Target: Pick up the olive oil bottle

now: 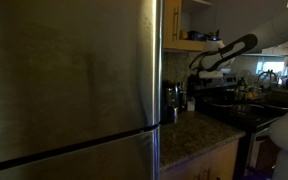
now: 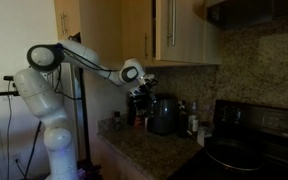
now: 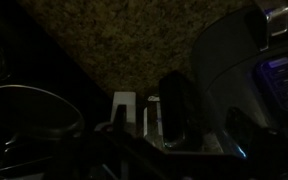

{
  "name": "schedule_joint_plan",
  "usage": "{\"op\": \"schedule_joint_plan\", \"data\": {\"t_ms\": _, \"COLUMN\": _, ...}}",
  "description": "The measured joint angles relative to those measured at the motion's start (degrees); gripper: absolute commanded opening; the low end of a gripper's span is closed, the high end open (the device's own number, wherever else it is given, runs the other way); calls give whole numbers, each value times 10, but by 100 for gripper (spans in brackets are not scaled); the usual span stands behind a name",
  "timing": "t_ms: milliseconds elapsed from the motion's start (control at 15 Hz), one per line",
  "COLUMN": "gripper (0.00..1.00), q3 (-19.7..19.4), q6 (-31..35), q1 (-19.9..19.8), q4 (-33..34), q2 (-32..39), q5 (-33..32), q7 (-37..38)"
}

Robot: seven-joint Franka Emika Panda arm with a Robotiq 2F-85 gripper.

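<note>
In the wrist view a tall dark bottle (image 3: 175, 105), which I take for the olive oil bottle, stands upright against the speckled stone wall. My gripper (image 3: 174, 145) is open, with its dark fingers still up above the bottle and not touching it. In both exterior views the gripper (image 2: 139, 98) (image 1: 196, 78) hangs over the cluster of items at the back of the granite counter. The bottle itself is too dark to make out there.
Two small white shakers (image 3: 125, 108) stand left of the bottle and a large grey appliance (image 3: 234, 80) is close on its right. A dark pan (image 3: 29, 115) sits on the stove. A dark canister (image 2: 162, 115), the stove (image 2: 239, 150), wall cabinets (image 2: 174, 30) and the steel fridge (image 1: 69, 80) surround the counter.
</note>
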Motion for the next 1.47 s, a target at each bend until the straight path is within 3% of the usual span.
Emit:
{"op": "schedule_joint_plan", "data": {"t_ms": 133, "gripper": 100, "q3": 0, "q6": -1, "q1": 0, "q4": 5, "q2": 7, "q5": -1, "q7": 19}}
{"op": "schedule_joint_plan", "data": {"t_ms": 333, "gripper": 100, "q3": 0, "q6": 15, "q1": -9, "q4": 34, "q2": 47, "q5": -4, "q7": 118}}
{"op": "schedule_joint_plan", "data": {"t_ms": 600, "gripper": 100, "q3": -10, "q6": 98, "q1": -14, "q4": 99, "q2": 143, "q5": -15, "q7": 247}}
{"op": "schedule_joint_plan", "data": {"t_ms": 800, "gripper": 100, "q3": -13, "q6": 175, "q1": -15, "q4": 140, "q2": 202, "q5": -82, "q7": 378}}
{"op": "schedule_joint_plan", "data": {"t_ms": 1200, "gripper": 100, "q3": -13, "q6": 183, "q1": -14, "q4": 147, "q2": 211, "q5": -91, "q7": 392}}
{"op": "schedule_joint_plan", "data": {"t_ms": 1467, "gripper": 100, "q3": -12, "q6": 229, "q1": -13, "q4": 163, "q2": 242, "q5": -90, "q7": 393}}
